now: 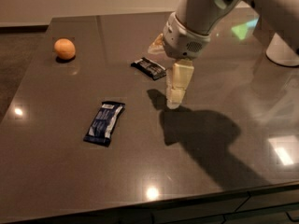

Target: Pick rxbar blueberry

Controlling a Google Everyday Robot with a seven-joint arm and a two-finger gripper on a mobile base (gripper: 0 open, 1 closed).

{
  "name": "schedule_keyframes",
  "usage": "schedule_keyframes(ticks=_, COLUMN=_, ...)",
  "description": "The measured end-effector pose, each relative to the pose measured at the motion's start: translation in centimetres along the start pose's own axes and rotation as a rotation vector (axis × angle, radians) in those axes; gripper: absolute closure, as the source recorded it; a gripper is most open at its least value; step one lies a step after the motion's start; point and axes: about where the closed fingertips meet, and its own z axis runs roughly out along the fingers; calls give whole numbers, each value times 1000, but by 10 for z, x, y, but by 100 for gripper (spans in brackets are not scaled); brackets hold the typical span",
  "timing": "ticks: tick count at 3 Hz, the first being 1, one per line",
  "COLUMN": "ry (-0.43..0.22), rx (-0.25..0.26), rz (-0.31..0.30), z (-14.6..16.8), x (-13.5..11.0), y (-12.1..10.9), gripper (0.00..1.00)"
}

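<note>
The rxbar blueberry [104, 122] lies flat on the dark glossy table [65, 171], left of centre, in a dark blue wrapper with a light label panel. My gripper [175, 93] hangs from the white arm above the middle of the table. It is to the right of the bar and a little farther back, well apart from it, and holds nothing that I can see. Its shadow falls on the table to its right.
A smaller black-and-grey wrapped bar [148, 68] lies just left of the gripper's wrist. An orange [64, 48] sits at the far left. A white object [283, 50] stands at the right edge. The table's front edge runs along the bottom.
</note>
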Motion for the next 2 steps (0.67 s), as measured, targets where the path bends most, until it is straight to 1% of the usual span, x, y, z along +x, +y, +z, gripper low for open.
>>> schedule_keyframes(ticks=1, ry=-52, rx=-50, rz=-82, z=26, x=-24, y=-6, gripper=0)
schedule_keyframes(ticks=2, ry=-85, rx=-88, rz=-140, z=50, x=-40, y=1, gripper=0)
